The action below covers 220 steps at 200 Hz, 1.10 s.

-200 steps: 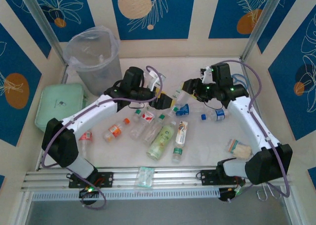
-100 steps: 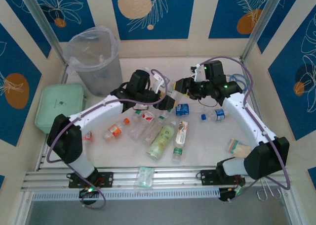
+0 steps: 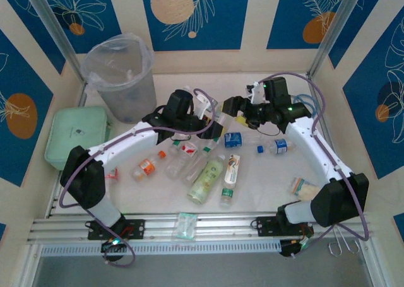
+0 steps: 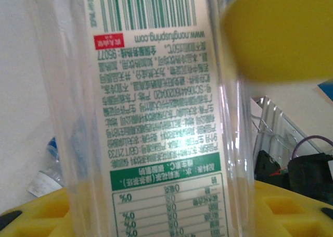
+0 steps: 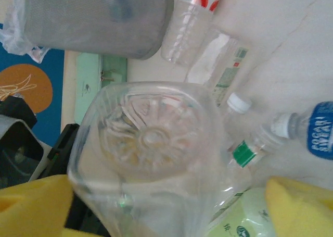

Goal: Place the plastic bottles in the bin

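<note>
Bin (image 3: 120, 79) stands at the tabletop's (image 3: 271, 173) far-left corner, well apart from both grippers. Right gripper (image 3: 229, 106): jaws are opening, releasing a clear bottle (image 3: 222, 119) above mid-tabletop; its wrist view shows the ribbed base. Left gripper (image 3: 213, 128): its wrist view shows the label between the yellow pads; jaws are closed on the bottle. Remaining bottles (image 3: 207, 176) lie nearer.

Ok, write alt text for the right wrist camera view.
The ribbed base of a clear bottle, seen end-on, sits between two yellow fingers. Beyond it stand the grey bin and a mint-green box, with more bottles lying on the white table.
</note>
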{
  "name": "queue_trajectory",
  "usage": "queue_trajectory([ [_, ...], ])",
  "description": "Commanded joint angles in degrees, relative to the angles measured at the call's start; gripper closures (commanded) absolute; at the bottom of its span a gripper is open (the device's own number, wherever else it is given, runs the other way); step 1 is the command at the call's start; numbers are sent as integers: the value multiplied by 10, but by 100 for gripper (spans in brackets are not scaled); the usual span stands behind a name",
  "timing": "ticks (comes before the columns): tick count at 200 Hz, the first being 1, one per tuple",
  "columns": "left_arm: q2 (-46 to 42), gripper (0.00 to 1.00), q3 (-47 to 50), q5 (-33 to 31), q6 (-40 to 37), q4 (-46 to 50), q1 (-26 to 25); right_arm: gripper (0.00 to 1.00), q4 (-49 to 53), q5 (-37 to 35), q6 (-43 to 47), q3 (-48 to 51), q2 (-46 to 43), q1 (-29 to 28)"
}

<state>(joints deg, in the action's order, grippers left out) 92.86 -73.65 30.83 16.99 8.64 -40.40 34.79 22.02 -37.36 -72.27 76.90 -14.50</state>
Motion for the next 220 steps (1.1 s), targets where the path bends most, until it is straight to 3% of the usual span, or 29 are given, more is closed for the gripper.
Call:
queue_trajectory([
  [1, -13, 63, -21, -30, -14, 1, 0, 1, 37, 14, 21, 3, -44, 22],
  [49, -28, 81, -101, -95, -74, 82, 17, 1, 17, 25, 14, 48, -117, 88],
  [91, -29, 100, -252, -154, -115, 173, 95, 1, 74, -28, 37, 51, -134, 102],
  [123, -20, 100, -327, -167, -109, 175, 199, 1, 101, -47, 46, 54, -135, 102],
  [155, 47, 100, -429, -194, -102, 221, 295, 1, 118, -37, 49, 45, -126, 103],
  [220, 252, 100, -681, -276, -105, 381, 402, 1, 180, -72, 85, 24, -117, 112],
])
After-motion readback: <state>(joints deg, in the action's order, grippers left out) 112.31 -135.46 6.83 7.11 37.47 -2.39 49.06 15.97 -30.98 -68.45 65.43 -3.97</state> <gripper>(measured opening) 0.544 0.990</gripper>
